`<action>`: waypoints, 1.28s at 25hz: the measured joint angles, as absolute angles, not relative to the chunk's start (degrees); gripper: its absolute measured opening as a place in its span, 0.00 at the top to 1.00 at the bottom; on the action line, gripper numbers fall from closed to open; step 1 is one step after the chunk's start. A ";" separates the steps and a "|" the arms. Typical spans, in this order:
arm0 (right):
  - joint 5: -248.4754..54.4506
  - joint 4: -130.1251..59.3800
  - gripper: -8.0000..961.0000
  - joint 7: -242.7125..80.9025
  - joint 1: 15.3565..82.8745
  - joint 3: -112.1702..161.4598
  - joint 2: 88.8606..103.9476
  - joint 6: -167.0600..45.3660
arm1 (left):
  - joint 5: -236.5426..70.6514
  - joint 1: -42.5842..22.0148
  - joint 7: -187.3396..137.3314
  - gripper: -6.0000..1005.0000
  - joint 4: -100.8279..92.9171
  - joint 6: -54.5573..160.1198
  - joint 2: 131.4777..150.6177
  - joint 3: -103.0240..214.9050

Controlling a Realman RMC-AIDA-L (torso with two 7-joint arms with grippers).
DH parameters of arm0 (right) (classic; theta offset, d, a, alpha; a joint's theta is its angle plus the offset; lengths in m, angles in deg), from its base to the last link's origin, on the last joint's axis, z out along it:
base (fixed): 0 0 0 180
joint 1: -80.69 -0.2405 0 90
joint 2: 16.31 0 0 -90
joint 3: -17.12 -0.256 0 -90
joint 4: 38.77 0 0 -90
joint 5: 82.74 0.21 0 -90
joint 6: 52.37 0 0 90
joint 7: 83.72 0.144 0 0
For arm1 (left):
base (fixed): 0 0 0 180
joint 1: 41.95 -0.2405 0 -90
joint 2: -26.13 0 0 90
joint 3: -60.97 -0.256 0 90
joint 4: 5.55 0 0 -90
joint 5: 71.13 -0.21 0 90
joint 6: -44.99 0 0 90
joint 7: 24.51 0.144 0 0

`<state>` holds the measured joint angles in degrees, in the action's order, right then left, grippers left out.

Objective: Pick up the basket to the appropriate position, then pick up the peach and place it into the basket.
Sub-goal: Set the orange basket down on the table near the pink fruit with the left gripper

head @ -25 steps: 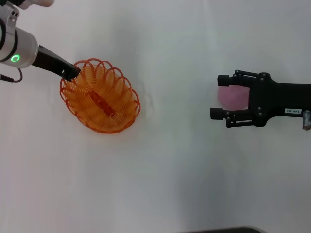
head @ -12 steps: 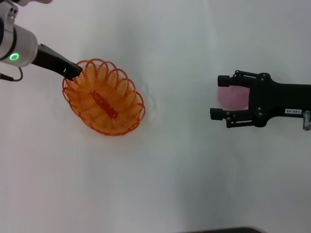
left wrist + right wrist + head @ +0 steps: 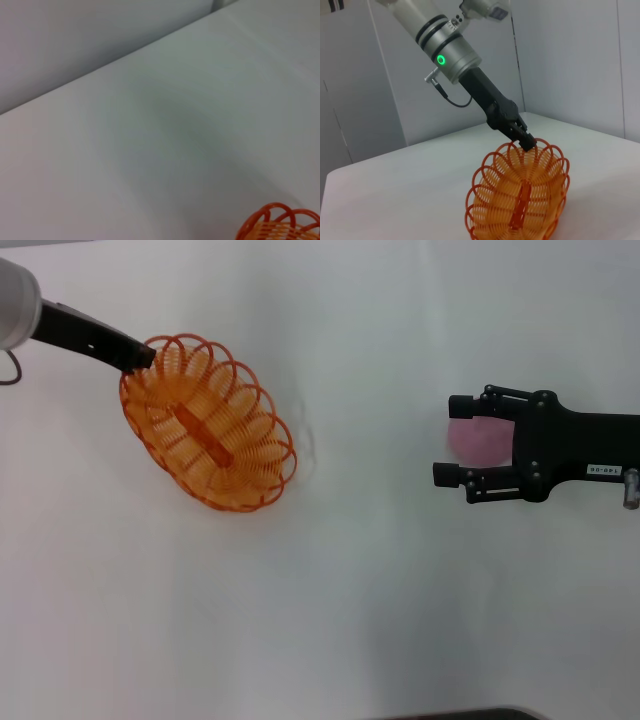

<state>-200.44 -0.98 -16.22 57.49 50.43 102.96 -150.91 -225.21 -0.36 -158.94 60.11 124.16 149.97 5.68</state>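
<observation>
Though half hidden by the spread right pincer [image 3: 452, 440], peach [image 3: 480, 441] pink.

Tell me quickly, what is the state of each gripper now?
Left gripper: shut on the rim of the basket, tilting it up.
Right gripper: open, fingers above the peach.

Left arm extended from upper left of head view, silver forearm cut by frame edge, black wrist section angled down and inward. Left gripper [image 3: 140, 357] closed on rim of basket [image 3: 208, 423], fingertips pinched together at scalloped edge; grip confirmed in right wrist view, green ring light seen on silver forearm. Right arm extended level from right edge of head view. Right gripper [image 3: 448, 440] held wide apart, fingers [image 3: 462, 405] pointed inward, above peach [image 3: 480, 441].
</observation>
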 joint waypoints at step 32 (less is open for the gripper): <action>-199.72 -0.88 0.02 -15.69 56.64 49.80 102.37 -152.38 | -221.73 -4.38 -170.67 0.95 62.74 125.74 150.19 11.17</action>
